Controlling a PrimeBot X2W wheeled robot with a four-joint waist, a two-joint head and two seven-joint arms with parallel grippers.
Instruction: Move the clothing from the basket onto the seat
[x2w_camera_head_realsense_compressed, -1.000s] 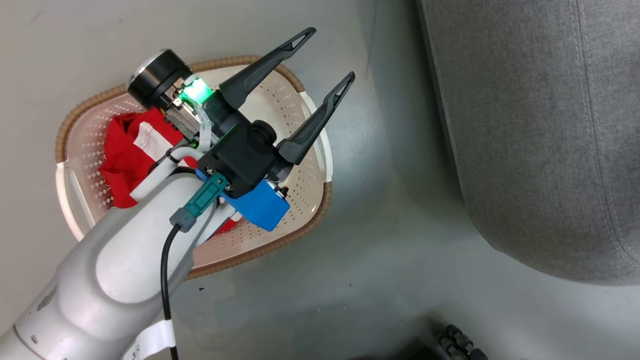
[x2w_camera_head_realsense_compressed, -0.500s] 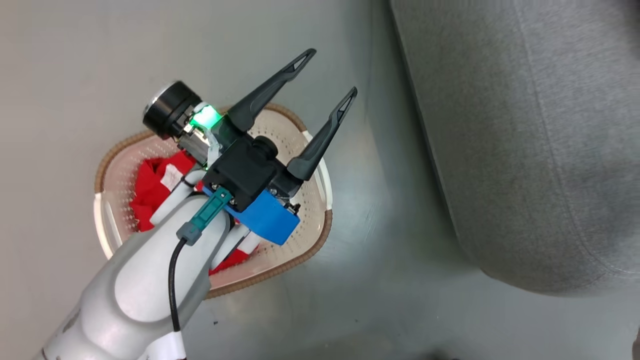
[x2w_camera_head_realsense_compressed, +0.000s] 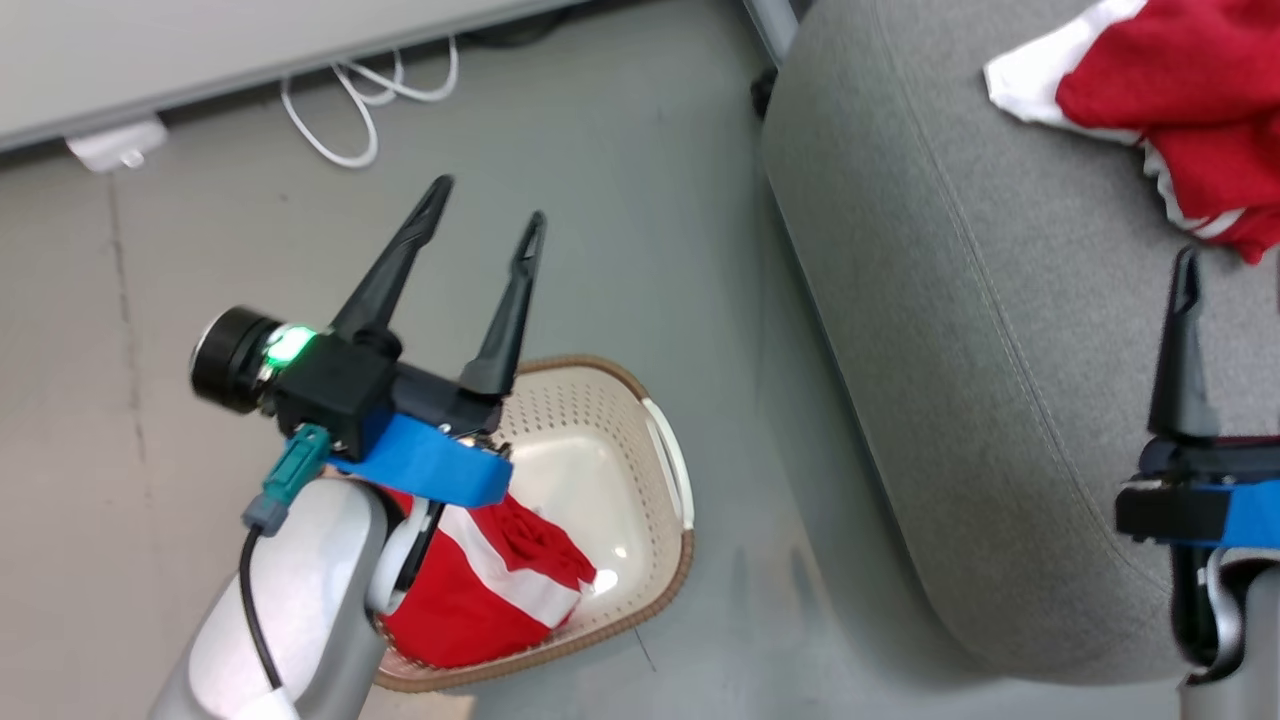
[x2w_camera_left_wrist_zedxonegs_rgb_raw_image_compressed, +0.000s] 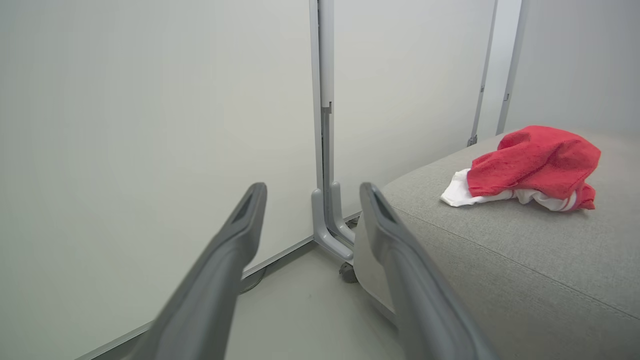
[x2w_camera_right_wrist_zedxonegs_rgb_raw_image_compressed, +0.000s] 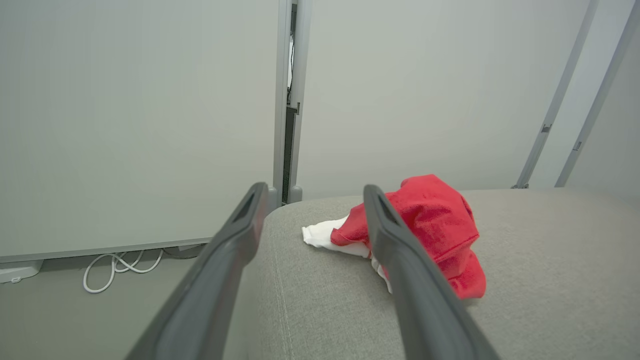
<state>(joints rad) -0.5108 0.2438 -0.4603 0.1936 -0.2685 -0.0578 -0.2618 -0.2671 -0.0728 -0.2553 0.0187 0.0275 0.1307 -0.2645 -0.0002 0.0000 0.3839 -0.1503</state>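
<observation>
1. Update: one red piece of clothing (x2w_camera_head_realsense_compressed: 1150, 80) lies on the seat (x2w_camera_head_realsense_compressed: 950, 350). The right gripper (x2w_camera_right_wrist_zedxonegs_rgb_raw_image_compressed: 315, 190) sits near it, fingers spread and empty, so that one looks delivered.
2. A second piece (x2w_camera_head_realsense_compressed: 490, 590) sits in the basket (x2w_camera_head_realsense_compressed: 680, 560), so roughly halfway, I'd guess.
3. The left gripper (x2w_camera_head_realsense_compressed: 488, 205) hangs above the basket, open and empty.
4. Compared with a second ago, the head view has swung up, so the right gripper and the seat's top are newly in view.

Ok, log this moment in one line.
left gripper: open, empty | right gripper: open, empty | seat: red garment | basket: second red garment | task: unfinished
</observation>
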